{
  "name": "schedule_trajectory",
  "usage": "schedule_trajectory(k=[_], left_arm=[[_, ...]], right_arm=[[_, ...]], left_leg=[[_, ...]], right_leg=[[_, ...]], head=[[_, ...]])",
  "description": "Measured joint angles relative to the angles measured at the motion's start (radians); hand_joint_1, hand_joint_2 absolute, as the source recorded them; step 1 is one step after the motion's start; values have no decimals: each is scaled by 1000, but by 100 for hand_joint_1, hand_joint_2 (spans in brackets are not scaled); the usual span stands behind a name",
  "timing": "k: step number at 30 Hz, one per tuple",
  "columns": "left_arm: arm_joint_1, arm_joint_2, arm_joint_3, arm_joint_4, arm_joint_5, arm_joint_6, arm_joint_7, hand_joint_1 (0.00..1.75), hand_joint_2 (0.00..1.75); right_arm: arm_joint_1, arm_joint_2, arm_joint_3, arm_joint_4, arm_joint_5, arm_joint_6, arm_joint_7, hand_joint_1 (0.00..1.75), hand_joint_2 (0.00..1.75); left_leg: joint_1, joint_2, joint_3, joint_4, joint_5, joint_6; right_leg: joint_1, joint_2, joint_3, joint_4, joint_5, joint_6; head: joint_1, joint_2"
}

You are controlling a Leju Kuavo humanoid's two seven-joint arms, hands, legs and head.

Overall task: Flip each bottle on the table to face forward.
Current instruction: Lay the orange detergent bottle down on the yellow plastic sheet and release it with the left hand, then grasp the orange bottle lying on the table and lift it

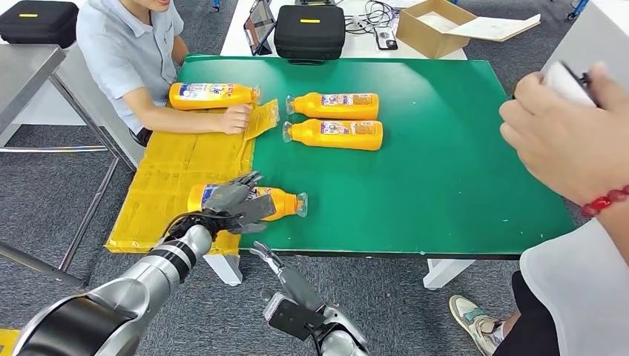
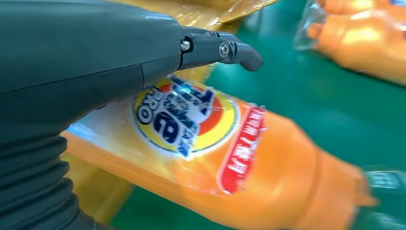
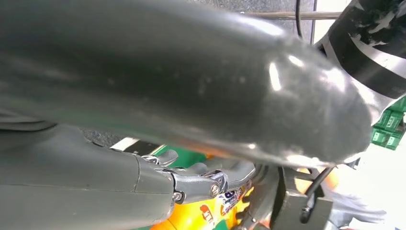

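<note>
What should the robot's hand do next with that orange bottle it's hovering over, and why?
Probably move away, still open, and leave the orange bottle lying there. The left hand is open just above the bottle near the table's front edge, not gripping it. The left wrist view shows its label partly turned sideways.

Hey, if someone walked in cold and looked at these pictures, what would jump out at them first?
Probably the four orange bottles lying on their sides against the green table. The left hand hovers open over the nearest bottle, at the table's front edge where it meets the yellow cardboard. A seated person at the far left rests a hand beside another bottle.
</note>
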Motion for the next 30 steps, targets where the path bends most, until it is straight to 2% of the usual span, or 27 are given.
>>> schedule_trajectory(k=[2, 5, 10, 13, 17, 21, 28, 30], left_arm=[[11, -5, 13, -12, 25, 13, -32, 0, 175], [47, -17, 42, -48, 96, 60, -131, 0, 175], [135, -46, 100, -172, 244, 189, -317, 0, 175], [184, -62, 140, -258, 347, 198, -375, 0, 175], [228, -75, 178, -341, 415, 178, -396, 0, 175], [296, -89, 202, -482, 575, 134, -410, 0, 175], [405, -100, 211, -752, 860, 16, -321, 0, 175], [423, -102, 211, -806, 890, 7, -301, 0, 175]], right_arm=[[2, 0, 0, 0, 1, -1, 0, 0, 0], [5, -1, 0, 0, 0, -4, 0, 0, 0], [6, -9, 0, 0, -8, -8, 0, 0, 0], [6, -15, 0, 0, -12, -19, 0, 0, 0], [7, -25, 4, -1, -20, -29, 0, 0, 0], [11, -33, 7, -7, -36, -55, 0, 0, 0], [20, -45, 6, -24, -22, -95, 0, 0, 0], [21, -47, 6, -28, -12, -103, 0, 0, 87]], left_leg=[[0, 0, 0, 0, 0, 0], [0, 1, -1, 0, 0, 0], [0, 1, -2, 0, 0, 0], [0, 1, -3, 0, 0, 0], [0, 2, -3, 0, 0, 0], [0, 2, -4, 0, 0, 0], [0, 2, -4, 0, -1, 0], [0, 2, -5, 0, -1, 0]], right_leg=[[0, 0, 0, 0, 0, 0], [0, 0, -1, 0, 0, 0], [0, 0, -3, 0, 0, 0], [0, 0, -3, 0, 0, 0], [1, 0, -4, 0, 0, 0], [1, 1, -4, 0, 0, 0], [0, 1, -5, 0, 0, 0], [0, 1, -5, 0, 0, 0]], head=[[0, 0], [0, 0], [0, 0], [0, 0], [0, 0], [0, 0], [0, 0], [0, 0]])
